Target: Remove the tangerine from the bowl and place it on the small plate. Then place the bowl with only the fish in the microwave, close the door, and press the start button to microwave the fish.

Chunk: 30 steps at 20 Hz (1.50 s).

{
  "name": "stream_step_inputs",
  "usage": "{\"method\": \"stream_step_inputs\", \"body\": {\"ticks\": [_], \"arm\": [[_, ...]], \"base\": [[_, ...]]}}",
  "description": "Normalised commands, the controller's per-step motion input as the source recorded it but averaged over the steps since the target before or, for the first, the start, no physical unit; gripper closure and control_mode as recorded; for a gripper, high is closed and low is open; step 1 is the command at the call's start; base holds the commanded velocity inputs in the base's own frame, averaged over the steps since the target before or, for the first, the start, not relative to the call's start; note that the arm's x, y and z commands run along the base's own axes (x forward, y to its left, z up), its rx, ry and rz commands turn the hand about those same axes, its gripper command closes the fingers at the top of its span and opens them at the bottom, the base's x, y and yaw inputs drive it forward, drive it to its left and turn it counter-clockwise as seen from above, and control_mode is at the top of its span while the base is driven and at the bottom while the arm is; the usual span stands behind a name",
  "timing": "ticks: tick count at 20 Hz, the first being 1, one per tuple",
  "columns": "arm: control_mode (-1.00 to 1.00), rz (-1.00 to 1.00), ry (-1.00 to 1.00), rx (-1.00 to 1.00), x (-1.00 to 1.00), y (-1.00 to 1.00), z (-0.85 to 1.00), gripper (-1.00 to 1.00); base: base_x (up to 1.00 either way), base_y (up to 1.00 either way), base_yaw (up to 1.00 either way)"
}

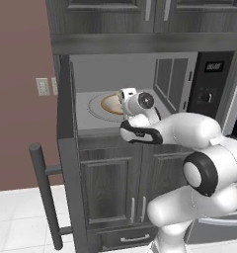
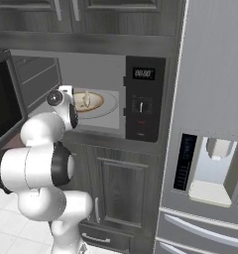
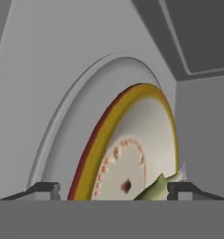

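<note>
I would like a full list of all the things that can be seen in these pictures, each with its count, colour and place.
microwave: one, dark grey and black, built in under the upper cabinets, cavity open.
door: one, dark grey with bar handle, swung open to the left.
turntable: one, white, on the microwave floor.
bowl: one, tan with golden rim, on the turntable.
fish: one, olive green, in the bowl.
cabinets: dark grey, above and below the microwave.
fridge: one, grey, right of the microwave.
wall plates: two, pale, on the reddish wall at left.
arm: one, white.
gripper: one, open, at the bowl inside the microwave.
</note>
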Motion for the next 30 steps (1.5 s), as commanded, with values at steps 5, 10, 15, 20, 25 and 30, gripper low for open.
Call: {"method": "stream_step_inputs", "body": {"ticks": [5, 10, 15, 20, 25, 30], "arm": [[-1.00, 0.03, 0.00, 0.00, -0.57, 0.00, 0.32, -1.00], [-1.00, 0.02, 0.00, 0.00, -0.75, 0.00, 0.61, -1.00], [-1.00, 0.01, 0.06, 0.00, -0.84, 0.00, 0.78, -1.00], [-1.00, 0.01, 0.08, -0.01, -0.93, 0.00, 0.51, -1.00], [-1.00, 0.01, 0.01, -0.05, -1.00, 0.00, 0.19, -1.00], [-1.00, 0.00, 0.00, -0.08, -1.00, 0.00, 0.00, -1.00]], "base": [[0.00, 0.00, 0.00], [0.00, 0.00, 0.00], [0.00, 0.00, 0.00], [0.00, 0.00, 0.00], [0.00, 0.00, 0.00], [0.00, 0.00, 0.00]]}}
